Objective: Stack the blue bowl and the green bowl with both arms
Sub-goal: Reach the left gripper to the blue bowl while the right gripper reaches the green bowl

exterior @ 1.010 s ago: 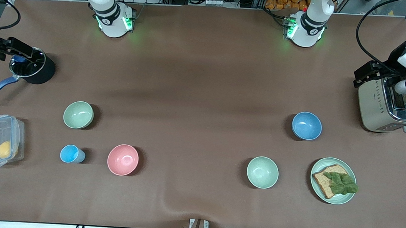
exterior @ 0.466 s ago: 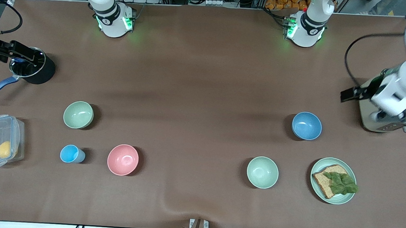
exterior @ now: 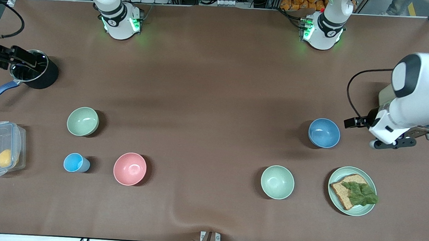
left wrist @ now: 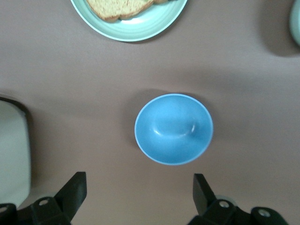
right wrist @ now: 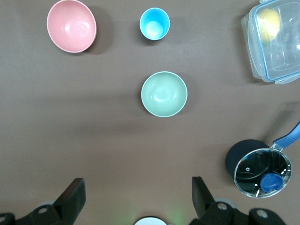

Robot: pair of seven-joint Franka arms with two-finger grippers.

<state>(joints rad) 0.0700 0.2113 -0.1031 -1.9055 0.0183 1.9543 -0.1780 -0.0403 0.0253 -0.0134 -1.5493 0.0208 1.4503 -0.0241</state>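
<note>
The blue bowl point(exterior: 324, 133) point(left wrist: 174, 129) stands upright toward the left arm's end of the table. My left gripper point(left wrist: 139, 187) point(exterior: 392, 143) hangs open above the bare cloth between that bowl and the toaster, holding nothing. Toward the right arm's end stands the green bowl point(exterior: 83, 121) point(right wrist: 164, 93), upright and empty. My right gripper point(right wrist: 138, 194) is open and empty, high up near the pot and well away from the green bowl. In the front view its dark fingers show over the pot by the table's edge.
A paler mint bowl point(exterior: 277, 182) and a plate with bread point(exterior: 354, 207) lie nearer the camera than the blue bowl. A pink bowl point(exterior: 130, 169), small light-blue cup point(exterior: 76, 162), clear lidded box point(exterior: 0, 148) and black pot point(exterior: 33, 74) surround the green bowl. The left arm covers most of the toaster point(exterior: 428, 128).
The left arm has swung from over the toaster toward the blue bowl, its gripper staying open. The right arm has hardly moved. No bowl has shifted.
</note>
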